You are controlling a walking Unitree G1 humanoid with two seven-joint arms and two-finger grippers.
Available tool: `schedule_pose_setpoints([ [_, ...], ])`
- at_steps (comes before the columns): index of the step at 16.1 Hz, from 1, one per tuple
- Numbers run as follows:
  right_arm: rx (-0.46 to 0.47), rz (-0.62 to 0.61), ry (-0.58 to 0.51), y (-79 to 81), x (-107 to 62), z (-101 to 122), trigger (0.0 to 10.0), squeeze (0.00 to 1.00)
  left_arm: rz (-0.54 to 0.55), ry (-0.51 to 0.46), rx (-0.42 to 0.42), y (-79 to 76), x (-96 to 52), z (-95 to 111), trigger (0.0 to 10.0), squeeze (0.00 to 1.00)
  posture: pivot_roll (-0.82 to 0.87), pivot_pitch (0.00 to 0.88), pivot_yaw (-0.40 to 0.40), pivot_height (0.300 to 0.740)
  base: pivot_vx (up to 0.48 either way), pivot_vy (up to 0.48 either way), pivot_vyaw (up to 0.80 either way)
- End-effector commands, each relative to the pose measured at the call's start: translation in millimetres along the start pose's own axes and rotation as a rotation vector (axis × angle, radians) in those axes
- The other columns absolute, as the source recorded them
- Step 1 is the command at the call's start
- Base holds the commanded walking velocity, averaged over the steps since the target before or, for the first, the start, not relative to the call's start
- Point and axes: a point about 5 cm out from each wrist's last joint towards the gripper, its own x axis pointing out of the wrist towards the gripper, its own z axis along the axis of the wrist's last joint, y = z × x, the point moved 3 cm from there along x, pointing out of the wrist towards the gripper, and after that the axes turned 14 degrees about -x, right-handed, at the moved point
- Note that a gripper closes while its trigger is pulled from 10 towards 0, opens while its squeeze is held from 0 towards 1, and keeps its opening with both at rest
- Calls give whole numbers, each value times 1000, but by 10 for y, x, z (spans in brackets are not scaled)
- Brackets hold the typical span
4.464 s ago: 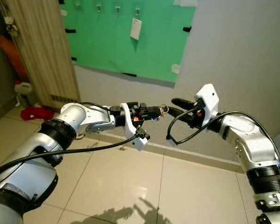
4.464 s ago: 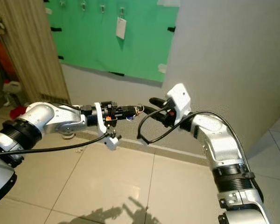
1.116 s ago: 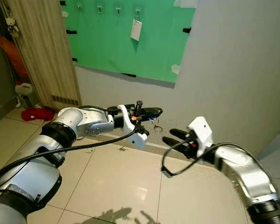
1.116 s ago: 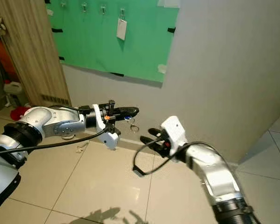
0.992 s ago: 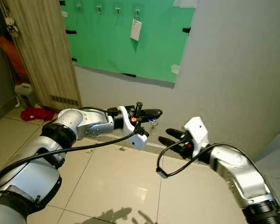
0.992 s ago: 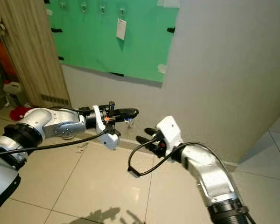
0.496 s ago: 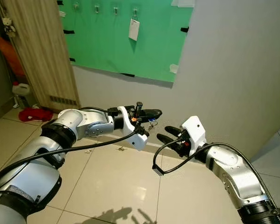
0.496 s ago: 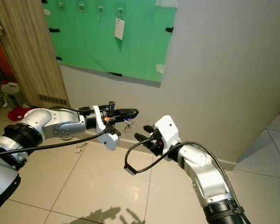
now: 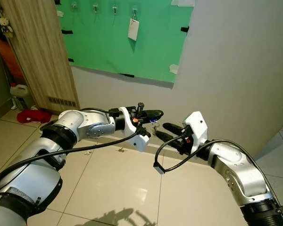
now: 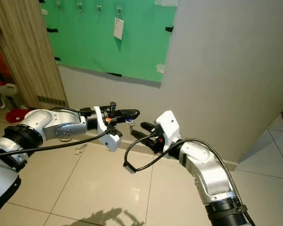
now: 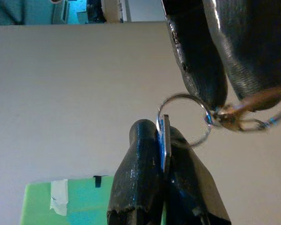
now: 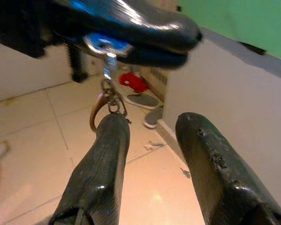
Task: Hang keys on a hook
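1. While the left gripper (image 9: 156, 113) stays clamped flat on the keys (image 11: 165, 140), the ring and its brass clasp dangle just under its fingertips, so the step in hand looks like a handover or regrip well below the board.
2. The right gripper (image 9: 164, 131) sits just beside those fingertips with its jaws spread and nothing between them; one finger (image 12: 99, 164) is touching or nearly touching the hanging clasp (image 12: 99, 107).
3. Next, I judge, it must close on the ring or clasp without knocking it loose.
4. The hooks (image 9: 114, 8) sit high above both grippers on a green board (image 9: 113, 42), one already carrying a white tag (image 9: 133, 29).
5. Below the grippers lies beige tiled floor (image 9: 118, 188); beyond them is a grey wall, with a wooden panel (image 9: 35, 52) far off to the left gripper's outer side.
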Motion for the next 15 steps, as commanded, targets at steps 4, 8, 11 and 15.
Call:
schedule_pose_setpoints([
  [4, 15, 37, -8, -63, -115, 55, 10000, 0, 5, -21, 8, 11, 26, 44, 10000, 0, -92, 0, -34, 740, 0, 0, 0],
  [8, 13, 49, 11, -78, -151, 44, 10000, 0, 7, -18, 8, 13, 31, 40, 10000, 0, -96, 0, -36, 740, 0, 0, 0],
  [11, 20, 56, 11, -60, -147, 50, 10000, 0, 7, -16, 6, 4, 36, 40, 10000, 0, -97, 0, -36, 740, 0, 0, 0],
  [15, 57, 85, 0, 22, -129, 82, 10000, 0, 4, -15, 6, -5, 37, 39, 10000, 0, -100, 0, -35, 740, 0, 0, 0],
])
